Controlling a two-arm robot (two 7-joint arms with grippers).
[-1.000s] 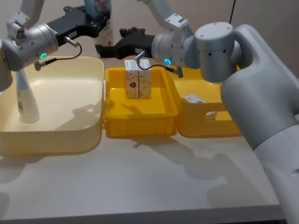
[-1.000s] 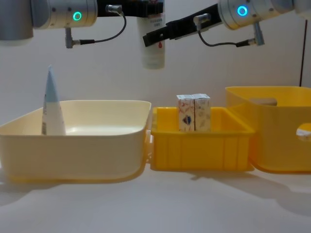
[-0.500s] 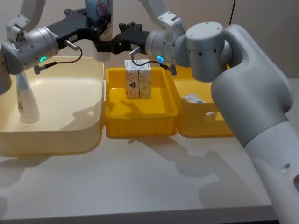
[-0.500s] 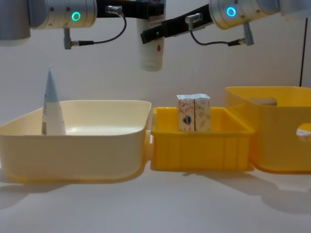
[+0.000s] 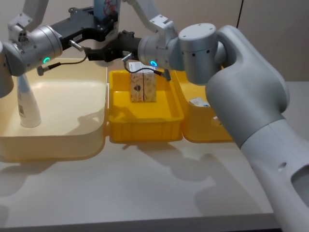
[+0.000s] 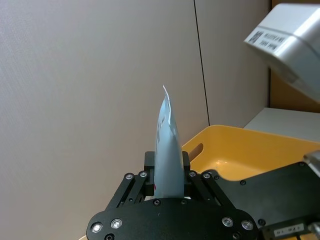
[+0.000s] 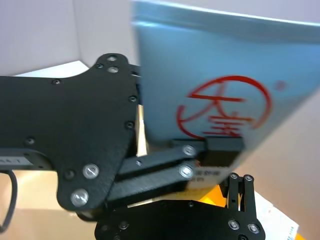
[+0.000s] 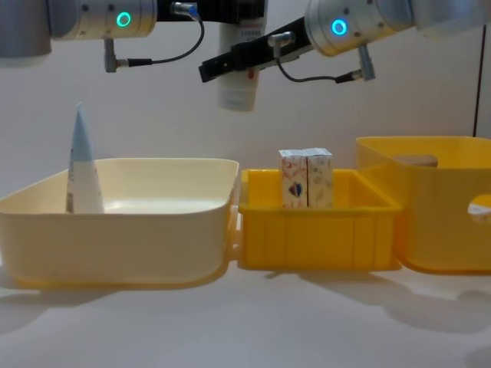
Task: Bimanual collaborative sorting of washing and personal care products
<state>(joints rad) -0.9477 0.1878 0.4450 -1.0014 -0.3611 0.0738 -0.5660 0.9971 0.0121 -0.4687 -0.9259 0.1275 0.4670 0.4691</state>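
Beige wall behind, white table below; on it, from the robot's left, stand a cream tub, a yellow tray and a yellow bin, each touching the next. One tube stands cap-down in the cream tub; two cartons stand side by side, touching, in the tray.

The left gripper is raised high at the back, about over the seam between tub and tray; its fingers are pressed onto the held tube, one on each side. That tube hangs upright, long axis vertical, flat tip up and broad cap end down, with the red mark on its upper part.

The right gripper reaches in from the right and lies nearly level across the tube's lower half, just under the left's hold, so it crosses the long axis at about a right angle; it has not yet closed on the tube.

This looks like a hand-over in mid-air. The coming move turns on that crossing: the right must take the free lower half before the left lets go, or the tube drops towards the tub rim. The cream tub, where the like tube stands, is nearer the left arm.
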